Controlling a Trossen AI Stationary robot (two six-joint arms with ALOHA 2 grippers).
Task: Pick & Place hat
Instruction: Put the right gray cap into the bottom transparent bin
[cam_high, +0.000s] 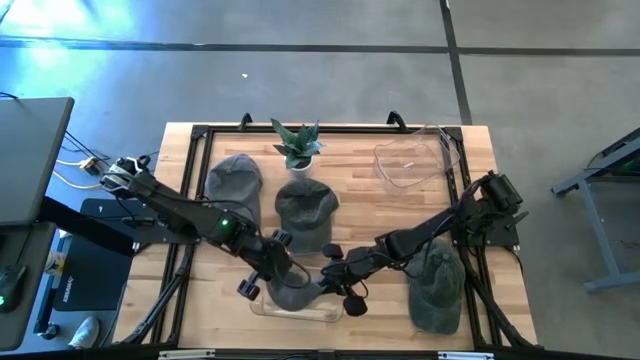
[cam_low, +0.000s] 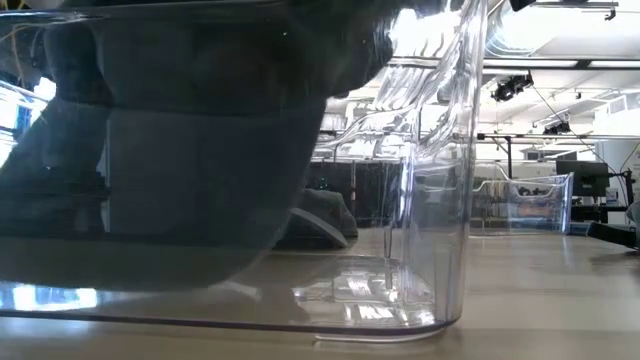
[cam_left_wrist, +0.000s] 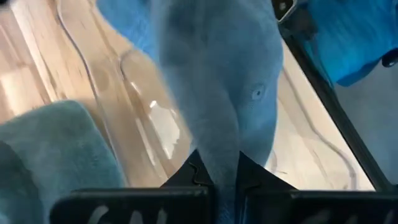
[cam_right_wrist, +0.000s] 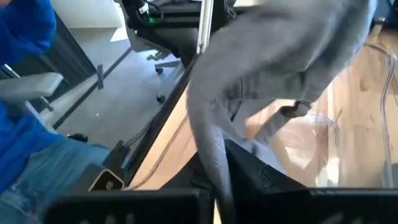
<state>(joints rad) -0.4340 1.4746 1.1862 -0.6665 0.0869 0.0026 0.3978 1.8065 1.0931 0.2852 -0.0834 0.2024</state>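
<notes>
While pinched at both ends, grey hat (cam_high: 295, 293) hanging inside clear bin (cam_high: 330, 313).
Left gripper (cam_high: 272, 272) and right gripper (cam_high: 330, 280) both clamped on its fabric, near table's (cam_high: 370, 200) front edge.

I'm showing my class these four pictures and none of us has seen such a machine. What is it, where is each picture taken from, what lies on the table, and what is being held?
It is a robot with two dark arms at a wooden table. One camera looks straight down, one sits at table level, and one rides on each wrist. On the table lie three grey hats, a small potted plant and a clear tub at the back. At the front edge, the left gripper and right gripper both pinch a fourth grey hat over a clear front tub. The wrist views show its cloth clamped between each gripper's fingers. The table-level camera looks through that tub.
</notes>
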